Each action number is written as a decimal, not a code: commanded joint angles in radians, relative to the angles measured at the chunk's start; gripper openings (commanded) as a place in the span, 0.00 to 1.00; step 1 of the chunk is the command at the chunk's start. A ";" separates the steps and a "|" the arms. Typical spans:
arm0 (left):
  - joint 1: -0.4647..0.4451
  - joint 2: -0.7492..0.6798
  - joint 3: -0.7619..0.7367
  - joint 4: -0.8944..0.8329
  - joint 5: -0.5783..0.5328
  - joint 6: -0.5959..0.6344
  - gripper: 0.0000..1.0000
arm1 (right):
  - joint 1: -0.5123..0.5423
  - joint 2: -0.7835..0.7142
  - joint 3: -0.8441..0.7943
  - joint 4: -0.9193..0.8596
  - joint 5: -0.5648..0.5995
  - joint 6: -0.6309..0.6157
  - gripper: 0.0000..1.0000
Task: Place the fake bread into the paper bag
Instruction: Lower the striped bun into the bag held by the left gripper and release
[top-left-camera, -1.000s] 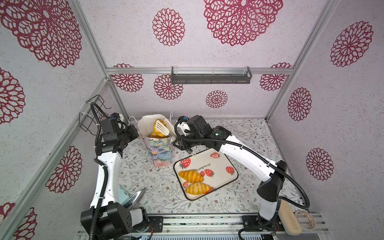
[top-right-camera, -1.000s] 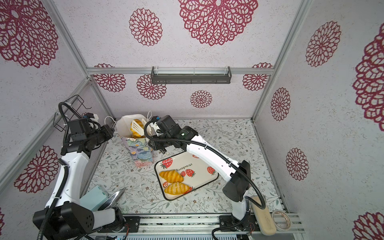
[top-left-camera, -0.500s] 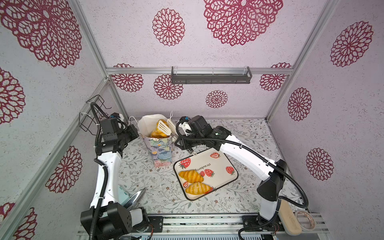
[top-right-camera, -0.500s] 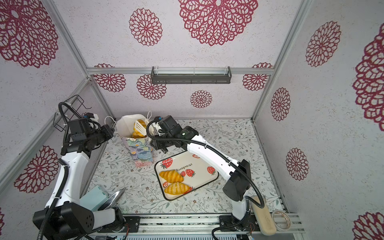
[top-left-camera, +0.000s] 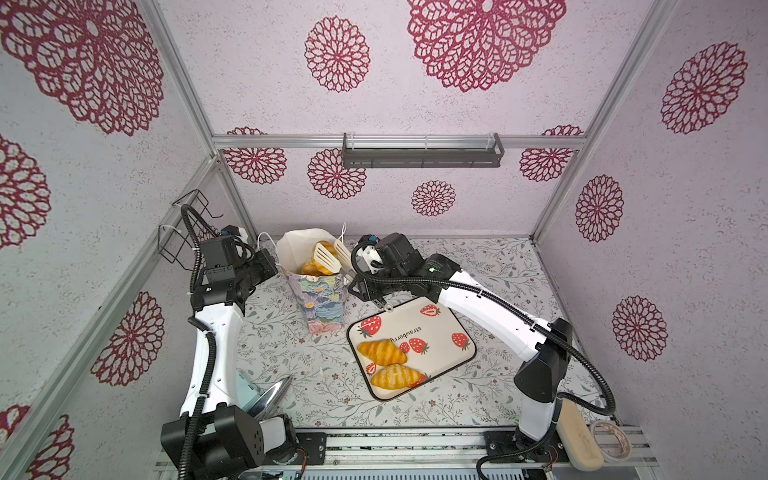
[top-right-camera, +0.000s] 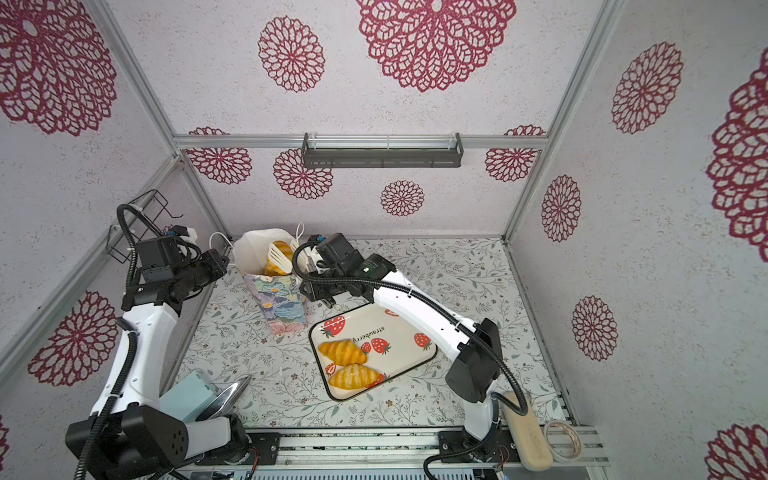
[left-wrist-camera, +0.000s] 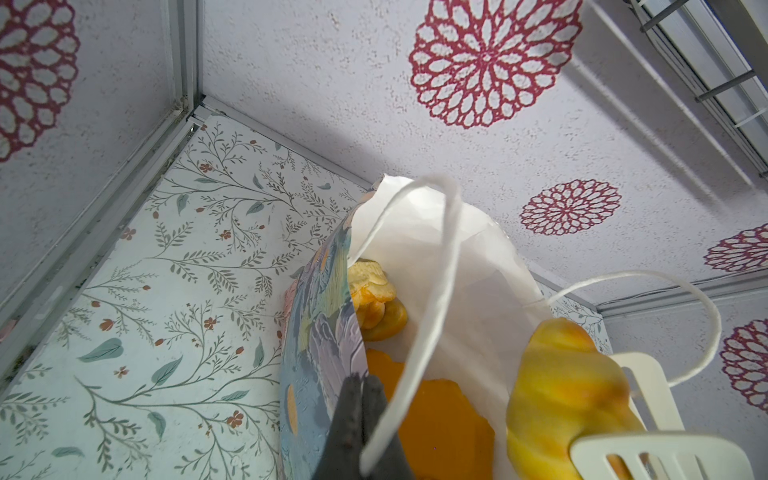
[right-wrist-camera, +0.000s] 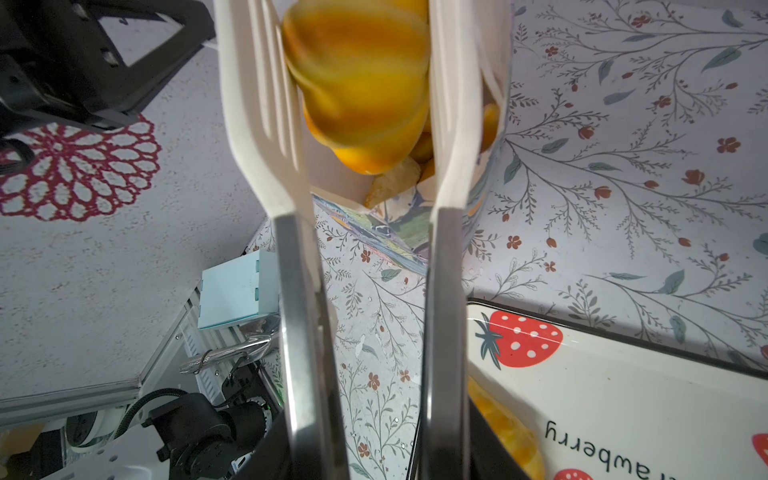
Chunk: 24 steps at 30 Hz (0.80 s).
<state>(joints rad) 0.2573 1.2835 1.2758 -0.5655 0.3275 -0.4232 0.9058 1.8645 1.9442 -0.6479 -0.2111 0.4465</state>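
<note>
Front-middle of the worktop: tray (top-left-camera: 442, 351), cream with red strawberries. On its near-left part, two croissants (top-left-camera: 381, 351) (top-left-camera: 395, 376) side by side, long axes across the tray. Not yet bagged, and closer to the left arm's base than to the right's.

Farther back, toward the back-left corner of the worktop: bag (top-left-camera: 322, 301), upright, mouth open, just beside the tray's far-left corner. Inside, other yellow pieces (left-wrist-camera: 376, 303) lying low against the white paper.

At the bag's left rim: left hand (left-wrist-camera: 361, 415), clenched on the paper edge and holding the mouth open. Arm rising steeply from the front-left corner, forearm bent over toward the bag.

Over the mouth: right hand (right-wrist-camera: 380, 436), clamped on the metal handles of tongs (top-left-camera: 323, 259), white slotted blades pointing away from the tray and down into the opening. Arm stretched diagonally from the front-right corner, passing above the tray's back edge.

Between the blades: bread piece (left-wrist-camera: 565, 395), ridged and glossy, long axis hanging down along the blades, straight above the pile in the bag. Blurred in the right wrist view, so cannot tell whether pinched or slipping free.

Likely step: the drop. No sideways shift called for, only wider blades. Possible snag: cord handle (left-wrist-camera: 432, 291) just beside the blades.
</note>
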 joint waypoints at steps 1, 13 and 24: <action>-0.006 -0.010 -0.012 0.015 0.008 -0.006 0.00 | -0.004 -0.058 0.013 0.053 -0.002 0.012 0.46; -0.007 -0.010 -0.011 0.013 0.006 -0.006 0.00 | -0.005 -0.073 0.013 0.051 0.006 0.011 0.50; -0.007 -0.011 -0.010 0.006 -0.009 -0.006 0.00 | -0.002 -0.124 0.001 0.044 0.019 0.008 0.48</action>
<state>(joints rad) 0.2550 1.2835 1.2758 -0.5652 0.3256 -0.4232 0.9058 1.8336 1.9377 -0.6415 -0.2077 0.4465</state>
